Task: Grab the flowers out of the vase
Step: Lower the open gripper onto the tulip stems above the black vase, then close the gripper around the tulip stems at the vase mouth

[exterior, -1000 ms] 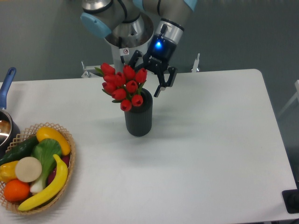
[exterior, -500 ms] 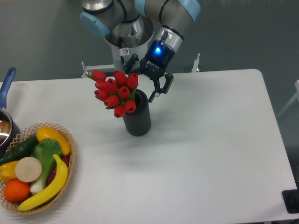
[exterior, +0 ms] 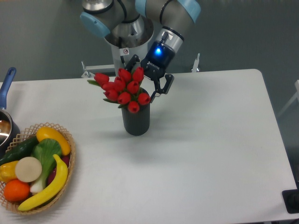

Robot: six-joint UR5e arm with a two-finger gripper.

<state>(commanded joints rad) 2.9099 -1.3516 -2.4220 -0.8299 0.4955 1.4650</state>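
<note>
Gripper (exterior: 148,79) hanging just behind the flowers (exterior: 123,89), at the far side of the bunch, blue light glowing on the wrist above. Two dark fingers spread: one (exterior: 164,87) plain to see at the right of the bunch, the other showing only as a tip near the top buds, the rest hidden by red heads. Jaws apart, then, clamped on nothing that can be made out; whether either finger touches a stem or leaf is hidden by the buds.

Flowers in the vase (exterior: 136,118), heads leaning toward the left and a little near, leaves poking out at the left edge. Vase upright on the table (exterior: 210,140), roughly centre-left, below and just near of the gripper. Bunch not lifted.

Step in hand, by the look of it: the approach to the grasp, fingers bracketing the far upper part of the bunch, closure not yet made. Task barely begun.

Next move probably calls for settling lower toward the stems above the vase mouth, so the fingers straddle the bundle rather than the buds, then closing, then a straight upward draw, lest the vase tip or ride up with the stems.

Further out: woven basket (exterior: 70,149) of fruit at the near left, well apart; a pot (exterior: 5,122) with a blue handle at the left edge.
</note>
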